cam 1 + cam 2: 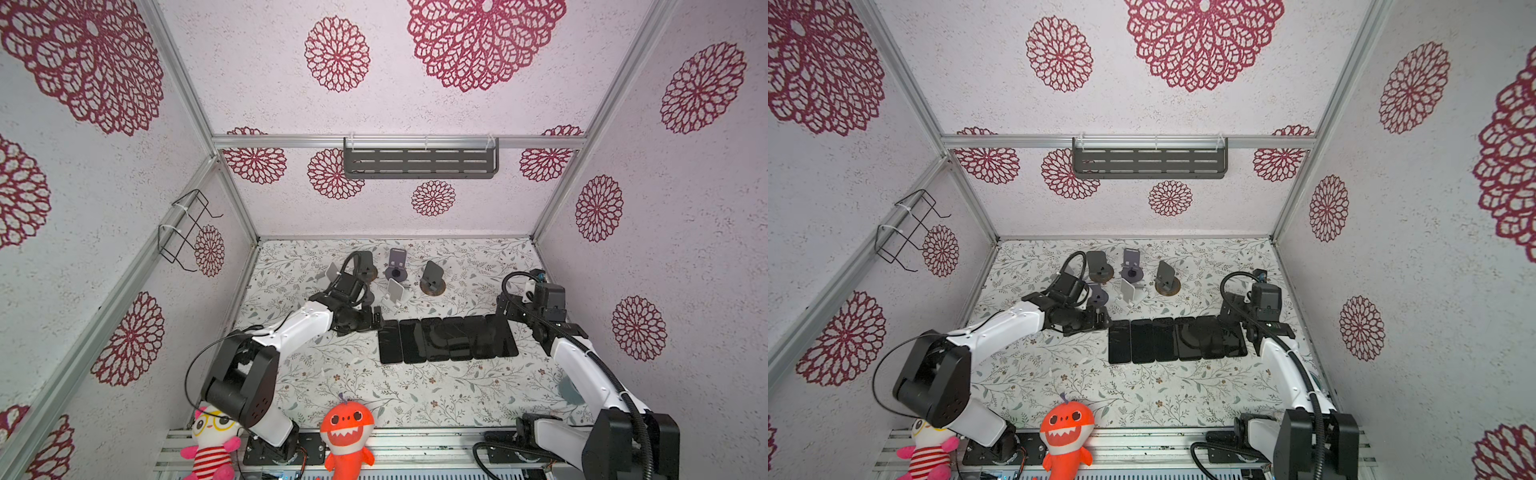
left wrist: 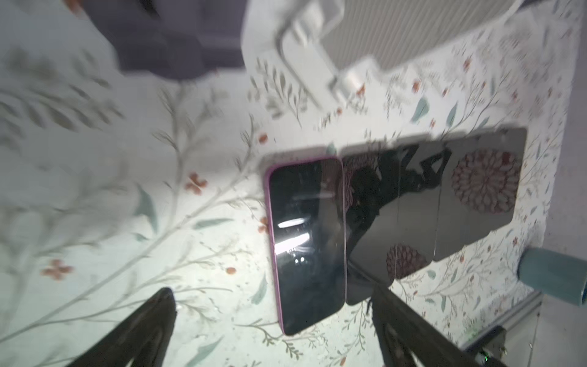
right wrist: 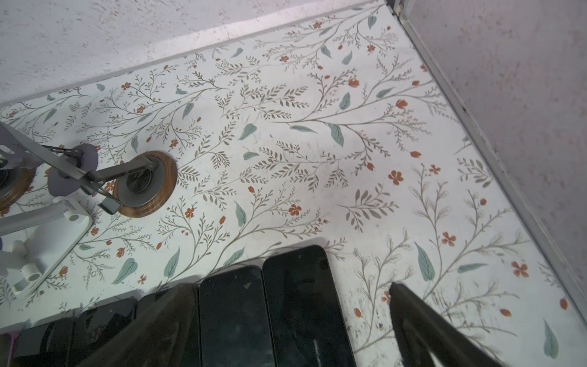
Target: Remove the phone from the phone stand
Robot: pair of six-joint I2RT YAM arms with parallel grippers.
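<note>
Stretches L arm low across worktop (image 1: 374, 395), forearm near level, wrist tipped down. Shows left end effector (image 2: 272, 289) spread wide, gripping nothing. Finds purple-cased phone (image 2: 306, 241) flat on worktop just ahead of it, at L end of row of phones (image 1: 449, 338). Puts white phone stand (image 1: 395, 296) just beyond, apart from phone. Bends R arm at elbow, wrist angled down. Shows right end effector (image 3: 292, 286) likewise wide open and empty, above R end of row.

Speckled white walls (image 1: 374, 104) with crimson medallions, aluminium frame (image 1: 291, 142), grey slotted shelf (image 1: 420, 162), wire rack (image 1: 185, 228), leaf-patterned tabletop (image 1: 415, 395)
</note>
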